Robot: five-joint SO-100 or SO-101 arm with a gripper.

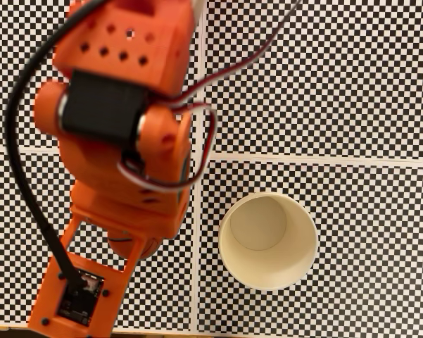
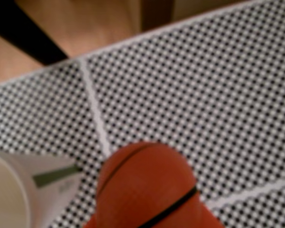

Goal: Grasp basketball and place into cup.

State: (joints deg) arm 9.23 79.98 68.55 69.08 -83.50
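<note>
The basketball (image 2: 147, 187), orange-red with black seam lines, looms large and blurred at the bottom of the wrist view, very close to the camera. My gripper (image 2: 149, 213) appears shut on it, though its fingers are mostly hidden behind the ball. In the fixed view a slice of the ball (image 1: 121, 246) shows under the orange arm (image 1: 120, 141). The cream-white cup (image 1: 267, 239) stands upright with an empty mouth, to the right of the ball in the fixed view. Its wall (image 2: 19, 190) fills the lower left corner of the wrist view.
A black-and-white checkered mat (image 1: 324, 84) with white dividing lines covers the table. A black cable (image 1: 21, 169) loops down the arm's left side. Past the mat's far edge in the wrist view lie a wooden surface (image 2: 99, 23) and a dark bar (image 2: 23, 33).
</note>
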